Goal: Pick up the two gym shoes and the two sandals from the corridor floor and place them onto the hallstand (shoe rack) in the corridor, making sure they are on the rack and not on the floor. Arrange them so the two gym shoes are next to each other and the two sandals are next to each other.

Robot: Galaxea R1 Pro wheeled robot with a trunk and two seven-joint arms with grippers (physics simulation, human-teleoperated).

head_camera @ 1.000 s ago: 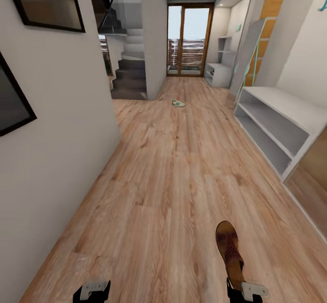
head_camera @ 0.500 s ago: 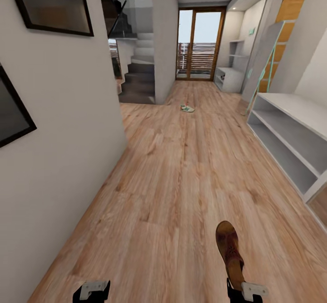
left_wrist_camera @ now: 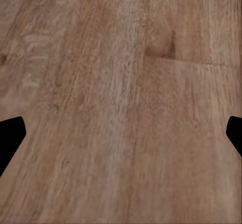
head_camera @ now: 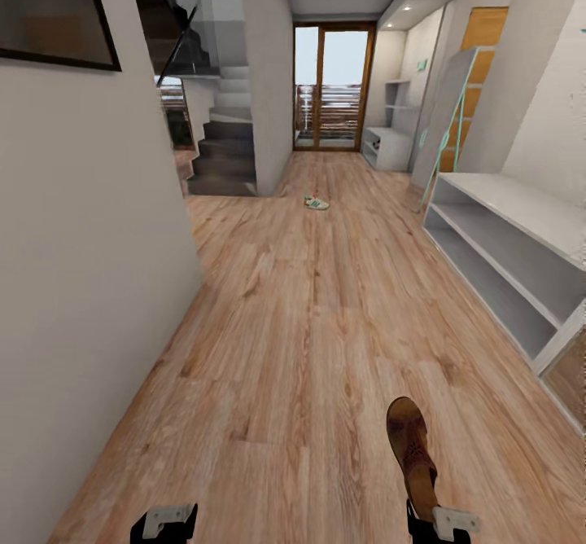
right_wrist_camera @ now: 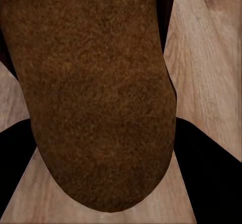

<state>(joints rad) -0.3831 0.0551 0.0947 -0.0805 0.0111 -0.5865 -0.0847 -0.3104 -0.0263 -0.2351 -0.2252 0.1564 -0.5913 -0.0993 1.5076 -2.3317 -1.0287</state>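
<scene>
One dark brown sandal (head_camera: 409, 445) sticks out forward from my right gripper (head_camera: 439, 521), which is shut on its heel end, above the corridor floor (head_camera: 309, 324). Its brown sole (right_wrist_camera: 96, 83) sits between the black fingers (right_wrist_camera: 212, 173) in the right wrist view. My left gripper (head_camera: 165, 521) is open and holds nothing, with bare wood planks (left_wrist_camera: 121, 83) between its fingertips. A white gym shoe (head_camera: 317, 202) with green stripes lies on the floor far ahead. The pale grey hallstand (head_camera: 391, 133), with floating shelves above it, stands at the corridor's far right end.
A long low white bench (head_camera: 521, 202) with open shelves lines the right wall. A tall panel with a teal frame (head_camera: 446, 120) leans beyond it. A white wall (head_camera: 81, 243) closes the left side, stairs (head_camera: 224, 145) rise behind it, and a glass door (head_camera: 330, 88) ends the corridor.
The whole view swung right, then back left, and the far shoe sits slightly lower, so the camera moved. The sandal stays in my right gripper; the left stays open.
</scene>
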